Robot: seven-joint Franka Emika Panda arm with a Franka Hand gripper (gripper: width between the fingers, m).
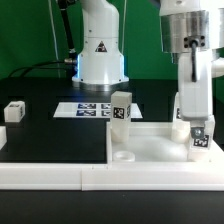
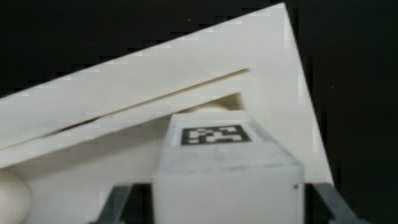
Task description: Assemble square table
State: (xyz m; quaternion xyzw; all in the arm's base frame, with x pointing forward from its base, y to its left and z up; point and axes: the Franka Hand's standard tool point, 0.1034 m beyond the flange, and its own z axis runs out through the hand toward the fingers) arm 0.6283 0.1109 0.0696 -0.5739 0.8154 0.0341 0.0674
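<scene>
The white square tabletop (image 1: 150,145) lies flat at the front of the exterior view, right of centre. One white tagged leg (image 1: 121,107) stands upright at its far left corner. My gripper (image 1: 197,125) hangs over the slab's right corner, shut on another tagged leg (image 1: 200,138) held upright with its lower end at the slab. In the wrist view this leg (image 2: 221,170) sits between my two dark fingers (image 2: 125,205), its tag facing the camera, over a corner of the tabletop (image 2: 160,95). A third leg (image 1: 14,111) lies on the black table at the far left.
The marker board (image 1: 85,109) lies behind the slab, in front of the robot base (image 1: 100,60). A long white border rail (image 1: 60,176) runs along the front edge. A round socket (image 1: 122,156) shows at the slab's front left.
</scene>
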